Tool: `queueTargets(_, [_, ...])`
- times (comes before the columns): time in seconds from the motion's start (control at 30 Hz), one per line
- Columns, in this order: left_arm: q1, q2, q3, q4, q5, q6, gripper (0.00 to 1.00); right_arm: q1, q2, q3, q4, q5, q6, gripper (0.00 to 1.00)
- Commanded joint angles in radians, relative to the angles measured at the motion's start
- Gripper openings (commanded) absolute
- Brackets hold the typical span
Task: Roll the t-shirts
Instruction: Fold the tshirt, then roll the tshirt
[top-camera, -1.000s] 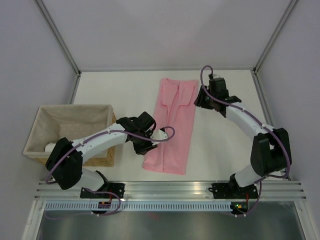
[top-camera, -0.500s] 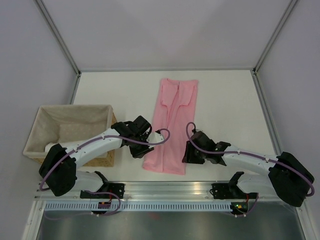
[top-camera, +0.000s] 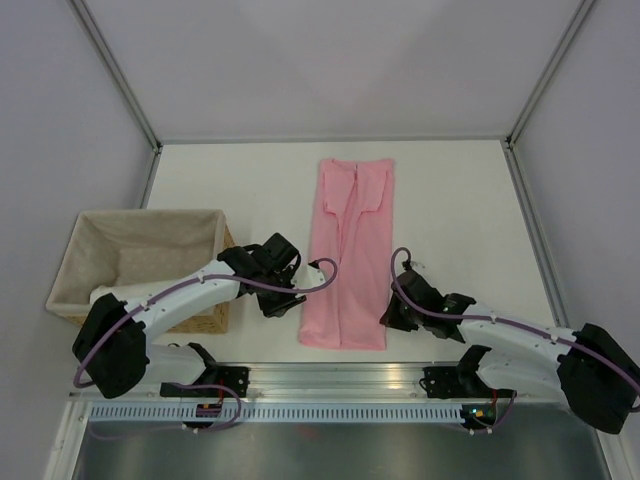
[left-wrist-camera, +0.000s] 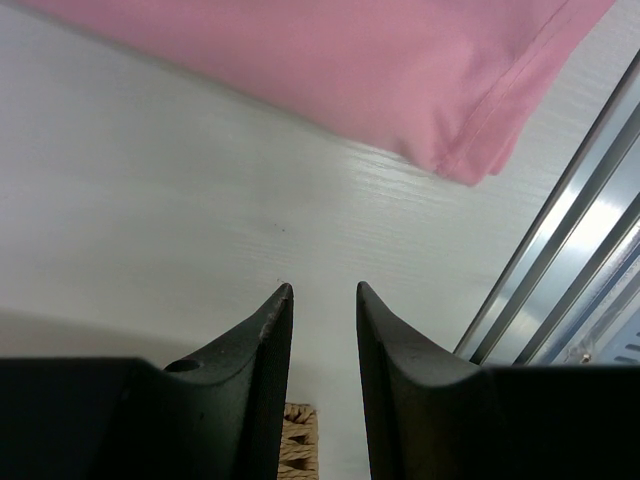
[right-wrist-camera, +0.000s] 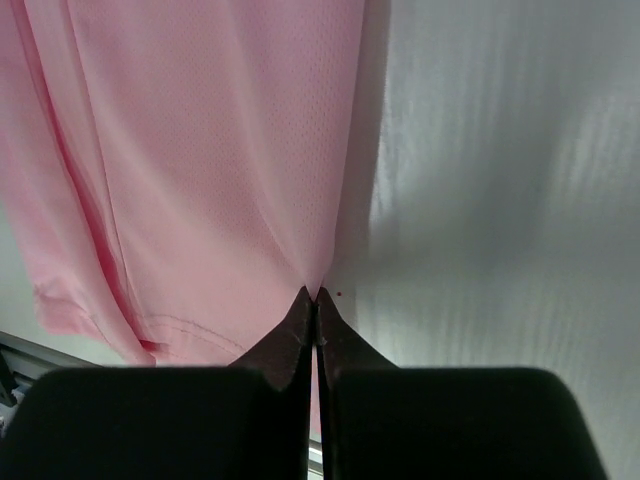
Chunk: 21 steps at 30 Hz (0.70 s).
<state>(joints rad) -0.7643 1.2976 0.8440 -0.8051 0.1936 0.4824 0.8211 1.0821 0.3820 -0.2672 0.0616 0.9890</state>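
A light-pink t-shirt (top-camera: 350, 250) lies folded into a long strip down the middle of the white table, collar end far, hem near. My right gripper (top-camera: 388, 318) is at its lower right edge. In the right wrist view that gripper (right-wrist-camera: 316, 292) is shut on the t-shirt (right-wrist-camera: 200, 150), pinching a small peak of the side edge just above the hem. My left gripper (top-camera: 285, 300) hovers low beside the hem's left corner. In the left wrist view it (left-wrist-camera: 323, 290) is open with only bare table between the fingers, and the t-shirt (left-wrist-camera: 380, 70) corner lies ahead, apart from it.
A wicker basket (top-camera: 150, 214) with beige lining stands at the left, close behind my left arm; a bit of its weave (left-wrist-camera: 297, 440) shows under the left fingers. A metal rail (top-camera: 340, 375) runs along the table's near edge, just below the hem.
My right arm swung from the shirt's far right side down to its near right edge and shut on the cloth. The hem shifted right. The left gripper drew back slightly left.
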Motion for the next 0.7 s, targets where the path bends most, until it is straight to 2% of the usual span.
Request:
queueTargets(0.0, [-0.001, -0.029, -0.002, 0.023, 0.015, -0.018, 0.38, -0.013, -0.091, -0.015, -0.164, 0.095, 0.017, 0.0])
queueTargets(0.1, [-0.001, -0.044, 0.0, 0.026, 0.012, -0.015, 0.38, -0.028, -0.129, -0.032, -0.197, 0.095, 0.011, 0.01])
queueTargets(0.13, [-0.001, -0.049, -0.002, 0.026, 0.02, -0.01, 0.38, -0.033, -0.139, -0.035, -0.198, 0.086, 0.007, 0.05])
queueTargets(0.17, [-0.001, -0.052, 0.0, 0.026, 0.023, -0.007, 0.38, -0.034, -0.14, -0.031, -0.198, 0.08, -0.007, 0.19])
queueTargets(0.23, [-0.001, -0.064, 0.001, 0.024, 0.014, -0.001, 0.38, -0.033, -0.165, -0.009, -0.208, 0.09, -0.026, 0.31])
queueTargets(0.27, [-0.003, -0.069, 0.006, 0.021, 0.009, 0.002, 0.38, -0.033, -0.18, 0.03, -0.217, 0.102, -0.039, 0.42])
queueTargets(0.33, [-0.003, -0.099, 0.018, -0.009, 0.003, 0.018, 0.38, -0.034, -0.232, 0.087, -0.247, 0.153, -0.096, 0.51])
queueTargets(0.37, [-0.003, -0.119, 0.041, -0.055, 0.001, 0.024, 0.38, -0.034, -0.247, 0.154, -0.274, 0.177, -0.119, 0.6])
queueTargets(0.47, [-0.003, -0.214, 0.098, -0.168, -0.012, 0.08, 0.38, -0.034, -0.275, 0.288, -0.29, 0.26, -0.254, 0.7])
queueTargets(0.5, [-0.003, -0.237, 0.113, -0.19, -0.028, 0.096, 0.39, -0.033, -0.277, 0.313, -0.276, 0.267, -0.359, 0.7])
queueTargets(0.67, [-0.003, -0.38, 0.162, -0.308, -0.19, 0.266, 0.4, -0.036, -0.231, 0.457, -0.213, 0.179, -0.617, 0.72])
